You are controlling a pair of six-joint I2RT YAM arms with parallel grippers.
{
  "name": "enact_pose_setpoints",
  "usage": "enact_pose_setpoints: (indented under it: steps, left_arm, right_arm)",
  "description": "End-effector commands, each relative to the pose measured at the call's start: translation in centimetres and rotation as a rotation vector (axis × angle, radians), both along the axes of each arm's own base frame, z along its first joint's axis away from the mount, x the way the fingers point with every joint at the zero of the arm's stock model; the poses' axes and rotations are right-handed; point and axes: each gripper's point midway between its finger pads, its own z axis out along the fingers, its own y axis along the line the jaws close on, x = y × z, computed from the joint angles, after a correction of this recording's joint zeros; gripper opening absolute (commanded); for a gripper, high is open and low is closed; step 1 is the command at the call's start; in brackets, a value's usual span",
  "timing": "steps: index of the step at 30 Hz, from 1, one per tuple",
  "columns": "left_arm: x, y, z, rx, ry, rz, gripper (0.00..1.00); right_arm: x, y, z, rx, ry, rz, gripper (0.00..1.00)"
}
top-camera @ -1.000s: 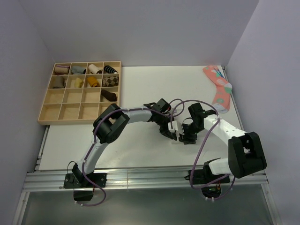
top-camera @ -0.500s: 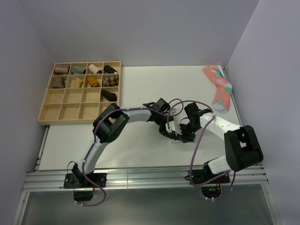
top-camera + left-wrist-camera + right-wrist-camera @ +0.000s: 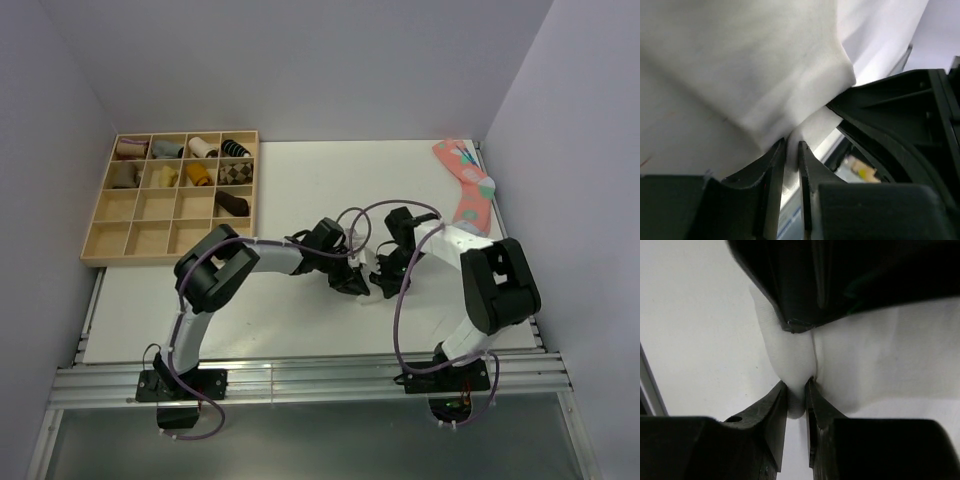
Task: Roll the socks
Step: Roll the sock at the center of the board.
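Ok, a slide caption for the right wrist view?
Right pincer nipping a fold of the white sock, white table behind.

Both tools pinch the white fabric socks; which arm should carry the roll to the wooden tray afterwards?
Left, probably: the left tool and right tool both pinch the white fabric socks, but the compartmented wooden tray sits far over on the left.

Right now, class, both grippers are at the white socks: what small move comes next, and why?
Probably let go with the left gripper while the right stays at the sock: the left gripper and right gripper each clamp a fold of the socks, not yet rolled.
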Motion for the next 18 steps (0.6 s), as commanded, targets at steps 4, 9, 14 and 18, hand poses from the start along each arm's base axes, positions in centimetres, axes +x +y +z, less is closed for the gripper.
enact_pose_setpoints:
  steps: [4, 9, 14, 18]
  left_arm:
    - [4.0, 1.7, 0.6, 0.017, -0.227, 0.258, 0.24]
    - [5.1, 3.7, 1.5, 0.019, -0.385, 0.363, 0.27]
    - [6.0, 5.4, 3.5, 0.097, -0.703, 0.432, 0.32]
    - [4.1, 4.9, 5.0, 0.076, -0.899, 0.394, 0.34]
  right_arm:
    - [-0.8, -0.4, 0.1, -0.028, 0.156, -0.021, 0.22]
    - [-1.0, -0.3, 0.4, -0.036, 0.259, -0.021, 0.22]
    - [-1.0, -0.6, 0.3, -0.060, 0.362, -0.031, 0.21]
    - [-0.3, -0.5, 0.9, -0.068, 0.424, -0.044, 0.21]
